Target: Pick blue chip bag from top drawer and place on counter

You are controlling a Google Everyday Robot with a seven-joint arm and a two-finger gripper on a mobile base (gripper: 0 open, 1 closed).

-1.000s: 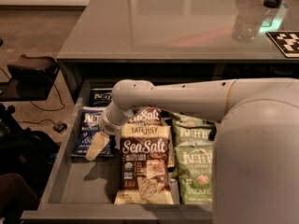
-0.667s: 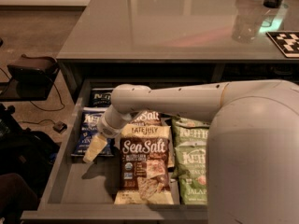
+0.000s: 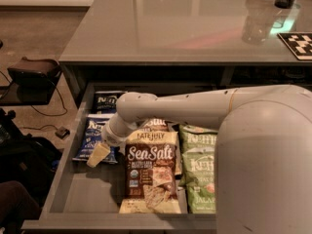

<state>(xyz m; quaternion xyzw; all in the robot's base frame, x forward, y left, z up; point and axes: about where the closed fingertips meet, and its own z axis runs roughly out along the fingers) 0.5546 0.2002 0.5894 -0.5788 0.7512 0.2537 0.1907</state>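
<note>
Since a second ago the bulky white robot arm (image 3: 263, 165) has swelled a little toward nine o'clock in the view, while its end effector (image 3: 99, 154) has hardly shifted. Across the twelve o'clock half lies the large, flat, glossy grey counter surface (image 3: 185, 28), throwing back light. Below it the wide, shallow dark grey top drawer (image 3: 87, 194) stands pulled out, with the arm reaching across it from three o'clock. Inside, at the middle, lies a tall brown-and-cream Sea Salt bag (image 3: 150, 174); at its three o'clock sit green crinkly Kettle bags (image 3: 200, 169), partly hidden by the arm. At the drawer's nine o'clock side lies the royal-blue crinkly blue chip bag (image 3: 90, 133) with white lettering, in the drawer, not on the counter surface. Just at its twelve o'clock lies a darker navy Kettle bag (image 3: 106, 101). The pale cream end effector sits at the blue chip bag's six o'clock edge, seemingly touching it, though the overlap may only be a matter of angle; whether it is apart or clamped on the bag I cannot tell.
</note>
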